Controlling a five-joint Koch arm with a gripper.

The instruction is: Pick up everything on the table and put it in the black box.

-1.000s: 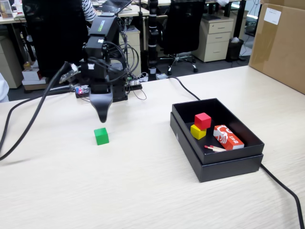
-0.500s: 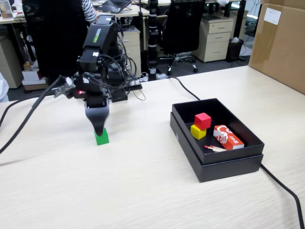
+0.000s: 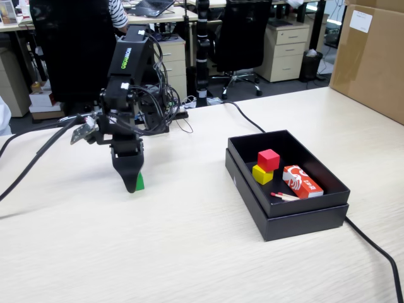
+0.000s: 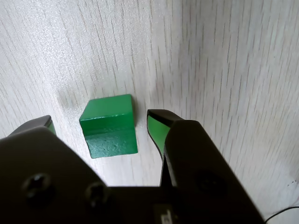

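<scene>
Your gripper (image 3: pixel 132 184) has dropped since a second ago, when it hung above the green cube (image 4: pixel 109 125); now its jaws straddle that cube, spread apart with a gap on each side, tips down at the table (image 3: pixel 189 252). The cube is smooth and solid, resting on pale wood grain, well left of the black box (image 3: pixel 303 218) in the fixed view. That matte cardboard box holds the red cube (image 3: pixel 268 159) stacked on the yellow cube (image 3: pixel 261 175), with a red-and-white matchbox (image 3: pixel 302 181) and matchsticks (image 3: pixel 284 196) just beside them.
</scene>
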